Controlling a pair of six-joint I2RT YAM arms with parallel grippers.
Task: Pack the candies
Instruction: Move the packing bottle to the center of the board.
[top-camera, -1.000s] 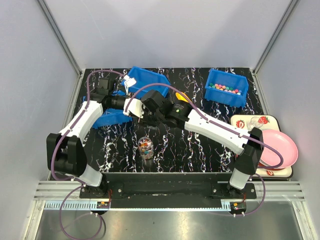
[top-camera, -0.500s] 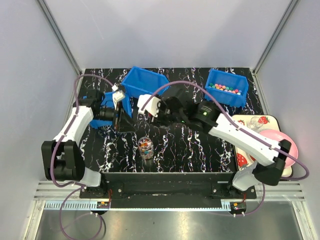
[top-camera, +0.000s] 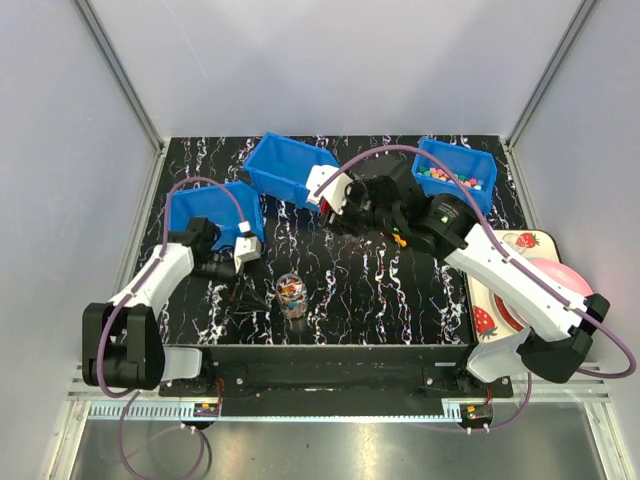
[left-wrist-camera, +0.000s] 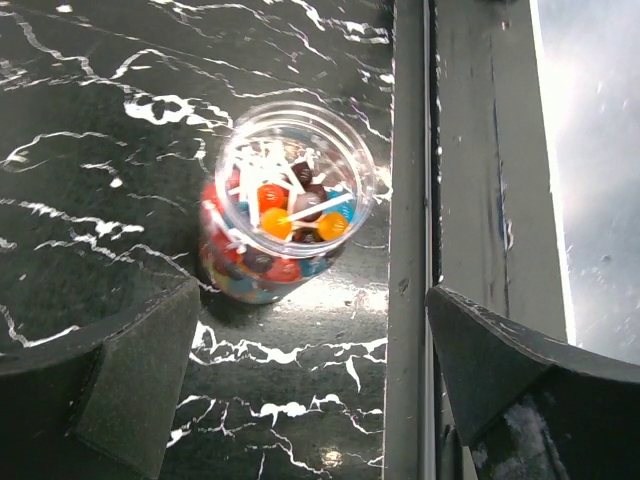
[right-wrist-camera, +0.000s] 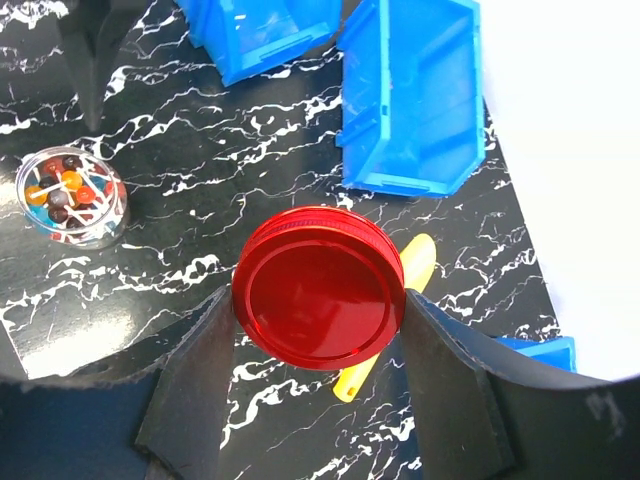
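A clear jar (left-wrist-camera: 285, 215) (top-camera: 291, 295) stands open near the table's front edge, holding mixed candies (left-wrist-camera: 278, 210) and white sticks. More candies (top-camera: 450, 178) lie in the far right blue bin. My left gripper (left-wrist-camera: 312, 295) (top-camera: 240, 288) hangs open just left of the jar, with nothing between its fingers. A flat round red lid (right-wrist-camera: 320, 288) sits clamped between the fingers of my right gripper (right-wrist-camera: 318, 300) (top-camera: 338, 212), above the table's middle. Under the lid lies a yellow scoop (right-wrist-camera: 415, 262).
Two empty blue bins (top-camera: 215, 210) (top-camera: 290, 168) stand at the back left, also seen in the right wrist view as bins (right-wrist-camera: 265, 35) (right-wrist-camera: 410, 90). A pink plate (top-camera: 565, 290) rests on a strawberry tray (top-camera: 505, 242) at the right. The table's front rail (left-wrist-camera: 410, 250) runs close beside the jar.
My left gripper opened, let go of the red lid and swung down toward the jar. The right arm carried the red lid to the right and back.
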